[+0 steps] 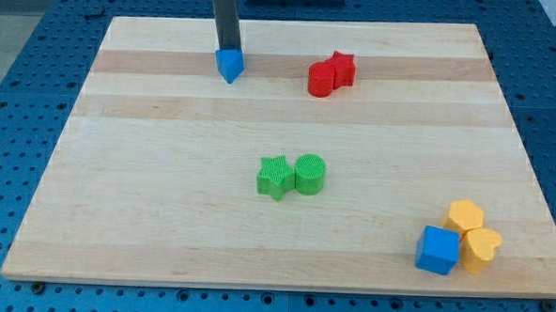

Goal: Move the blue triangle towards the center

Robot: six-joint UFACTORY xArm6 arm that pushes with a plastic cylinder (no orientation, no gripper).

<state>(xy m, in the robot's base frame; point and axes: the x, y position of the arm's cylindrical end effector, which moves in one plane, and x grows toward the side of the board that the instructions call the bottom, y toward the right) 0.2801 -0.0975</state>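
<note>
The blue triangle [229, 65] lies near the board's top edge, left of the middle, pointing toward the view's bottom. My rod comes down from the view's top, and my tip [228, 50] touches the triangle's top side, right behind it. The wooden board [164, 189] fills most of the view.
A red cylinder [321, 80] and a red star [341, 68] touch each other at the top, right of the triangle. A green star [275, 177] and a green cylinder [310, 173] sit together at the centre. A blue cube [437, 249], a yellow hexagon [464, 217] and a yellow heart [482, 249] cluster at the bottom right.
</note>
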